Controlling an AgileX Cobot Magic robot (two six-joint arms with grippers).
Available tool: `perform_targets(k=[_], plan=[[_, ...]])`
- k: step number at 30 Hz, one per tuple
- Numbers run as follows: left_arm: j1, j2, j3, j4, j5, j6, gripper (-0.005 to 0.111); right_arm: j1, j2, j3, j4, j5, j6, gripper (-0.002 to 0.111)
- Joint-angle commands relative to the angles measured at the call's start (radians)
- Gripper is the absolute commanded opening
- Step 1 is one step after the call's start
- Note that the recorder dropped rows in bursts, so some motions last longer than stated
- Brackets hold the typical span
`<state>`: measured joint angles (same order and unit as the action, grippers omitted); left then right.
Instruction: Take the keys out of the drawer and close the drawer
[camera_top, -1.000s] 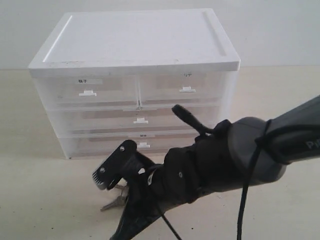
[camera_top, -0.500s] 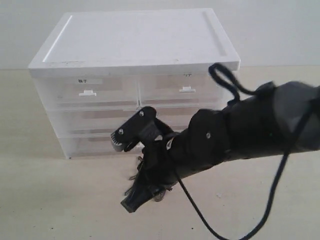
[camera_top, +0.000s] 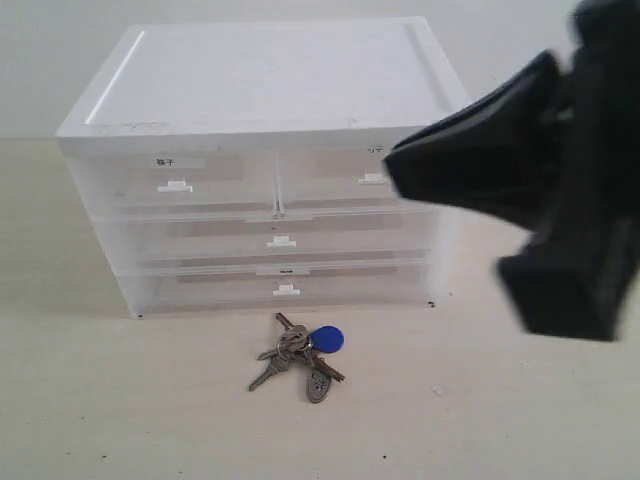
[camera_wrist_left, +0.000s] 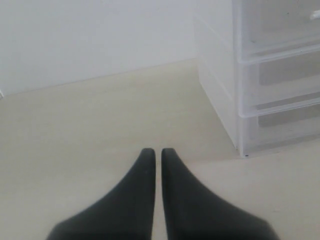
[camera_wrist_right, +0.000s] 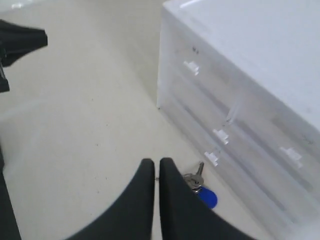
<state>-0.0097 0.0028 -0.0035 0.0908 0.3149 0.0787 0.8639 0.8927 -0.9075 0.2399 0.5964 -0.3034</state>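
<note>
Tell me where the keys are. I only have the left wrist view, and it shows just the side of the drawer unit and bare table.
Observer: The keys lie on the table, just in front of the drawer unit.
Operator: Is any drawer open?
Observer: No. From the front, all the drawer fronts look flush with the unit.
Operator: Is the right pincer holding anything?
Observer: No. The right pincer is shut with nothing in it, and the exterior view shows nothing touching the keys.
</note>
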Motion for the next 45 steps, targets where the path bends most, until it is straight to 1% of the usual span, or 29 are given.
perform_targets(k=[1, 6, 10, 14, 18, 21, 22, 24, 26, 31, 32, 34, 35, 36, 37, 39, 41, 43, 45], plan=[[0.005, -0.003, 0.003, 0.000, 0.000, -0.007, 0.004, -0.005, -0.194, 0.000, -0.081, 0.076, 0.100, 0.000], [0.005, -0.003, 0.003, 0.000, 0.000, -0.007, 0.004, -0.005, -0.414, 0.000, -0.081, 0.132, 0.132, 0.000], [0.005, -0.003, 0.003, 0.000, 0.000, -0.007, 0.004, -0.005, -0.588, 0.000, -0.088, 0.140, 0.172, 0.000], [0.005, -0.003, 0.003, 0.000, 0.000, -0.007, 0.004, -0.005, -0.744, 0.000, -0.188, 0.170, 0.303, 0.000], [0.005, -0.003, 0.003, 0.000, 0.000, -0.007, 0.004, -0.009, -0.893, 0.000, -0.354, 0.240, 0.472, 0.000], [0.005, -0.003, 0.003, 0.000, 0.000, -0.007, 0.004, -0.041, -0.893, -0.014, -0.399, 0.296, 0.537, 0.000], [0.005, -0.003, 0.003, 0.000, 0.000, -0.007, 0.004, -0.063, -0.893, -0.011, -0.399, 0.311, 0.513, 0.000], [0.005, -0.003, 0.003, 0.000, 0.000, -0.007, 0.004, -0.115, -0.893, 0.012, -0.370, 0.283, 0.474, 0.000], [0.005, -0.003, 0.003, 0.000, 0.000, -0.007, 0.004, -0.202, -0.893, 0.052, -0.313, 0.213, 0.455, 0.000], [0.005, -0.003, 0.003, 0.004, 0.000, -0.007, 0.004, -0.454, -0.893, 0.105, -0.072, 0.099, 0.263, 0.000], [0.005, -0.003, 0.003, 0.004, 0.000, -0.007, 0.004, -0.486, -0.893, 0.110, -0.038, 0.089, 0.225, 0.000], [0.005, -0.003, 0.003, 0.004, 0.000, -0.007, 0.004, -0.602, -0.893, 0.122, 0.061, 0.071, 0.141, 0.000], [0.005, -0.003, 0.003, 0.004, 0.000, -0.007, 0.004, -0.701, -0.893, 0.133, 0.146, 0.061, 0.061, 0.000], [0.005, -0.003, 0.003, 0.004, 0.000, -0.007, 0.004, -0.738, -0.893, 0.138, 0.176, 0.061, 0.018, 0.000], [0.005, -0.003, 0.003, 0.004, 0.000, -0.007, 0.004, -0.818, -0.893, 0.140, 0.246, 0.080, -0.065, 0.000], [0.005, -0.003, 0.003, 0.004, 0.000, -0.007, 0.004, -0.857, -0.893, 0.156, 0.314, 0.082, -0.135, 0.000], [0.005, -0.003, 0.003, 0.004, 0.000, -0.007, 0.004, -0.855, -0.893, 0.183, 0.360, 0.050, -0.150, 0.000], [0.005, -0.003, 0.003, 0.004, 0.000, -0.007, 0.004, -0.855, -0.893, 0.220, 0.360, 0.015, -0.165, 0.000], [0.005, -0.003, 0.003, 0.004, 0.000, -0.007, 0.004, -0.855, -0.893, 0.294, 0.353, -0.061, -0.183, 0.000]])
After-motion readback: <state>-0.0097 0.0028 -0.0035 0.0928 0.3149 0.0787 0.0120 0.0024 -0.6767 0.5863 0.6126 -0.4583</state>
